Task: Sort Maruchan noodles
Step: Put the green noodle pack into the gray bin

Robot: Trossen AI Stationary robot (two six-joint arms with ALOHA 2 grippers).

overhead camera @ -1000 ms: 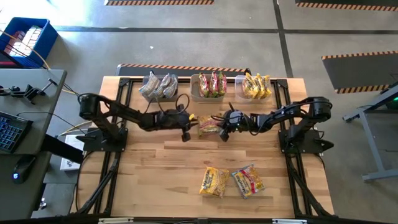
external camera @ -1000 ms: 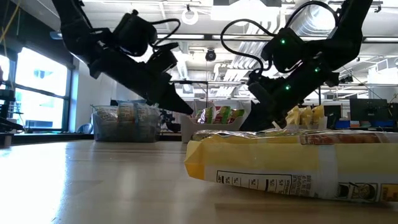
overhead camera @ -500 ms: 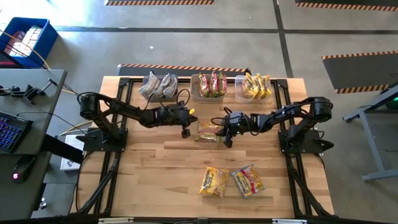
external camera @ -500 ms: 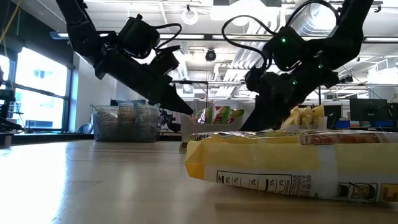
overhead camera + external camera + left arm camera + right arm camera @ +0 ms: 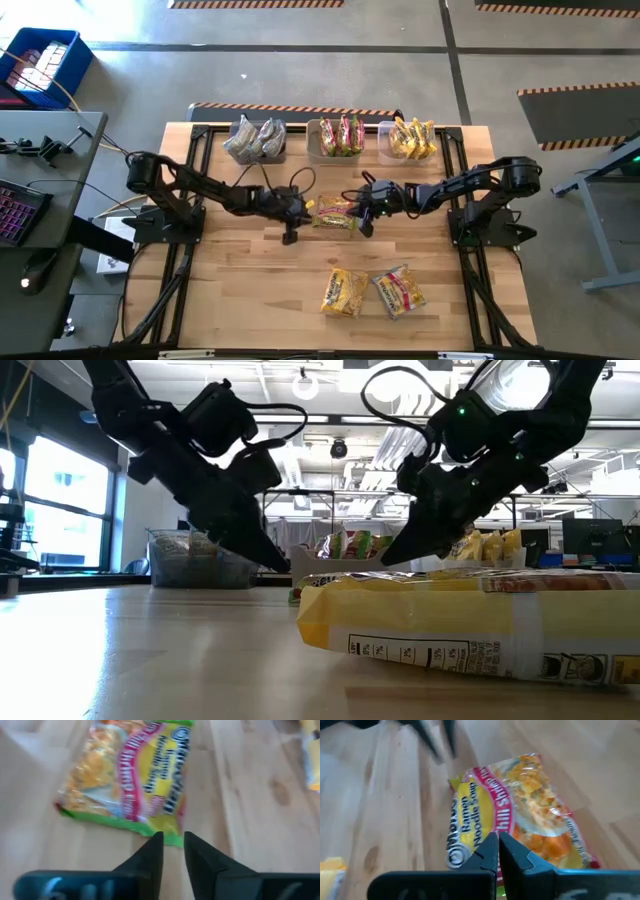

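Observation:
One Maruchan noodles packet (image 5: pixel 334 212), yellow with pink print and a green edge, lies flat on the wooden table between my two grippers; it also shows in the left wrist view (image 5: pixel 130 775) and the right wrist view (image 5: pixel 520 805). My left gripper (image 5: pixel 290 236) slants down at the table just left of it. Its fingers (image 5: pixel 173 842) stand a narrow gap apart, short of the packet's green edge. My right gripper (image 5: pixel 366 226) is shut, its tips (image 5: pixel 498 840) at the packet's right side. Two more packets (image 5: pixel 343 292) (image 5: pixel 398 290) lie flat near the front. My right gripper slants down from the table's right, its shut fingertips (image 5: pixel 490 845) over the packet's printed face near its right edge (image 5: pixel 470 827). I cannot tell whether the tips rest on the packet, which lies flat on the table.
Three bins stand along the far edge: one with silvery packets (image 5: pixel 255 140), one with red and green packets (image 5: pixel 338 138), one with yellow packets (image 5: pixel 408 140). In the low view a near packet (image 5: pixel 470 625) fills the foreground. Bare wood lies at the table's left front.
My left gripper has swung toward the table's near edge and tipped lower. It now points at the wood beside the packet's left end. The packet has slid a little toward the near edge and turned slightly, still flat. My right gripper has stayed at the packet's right side.

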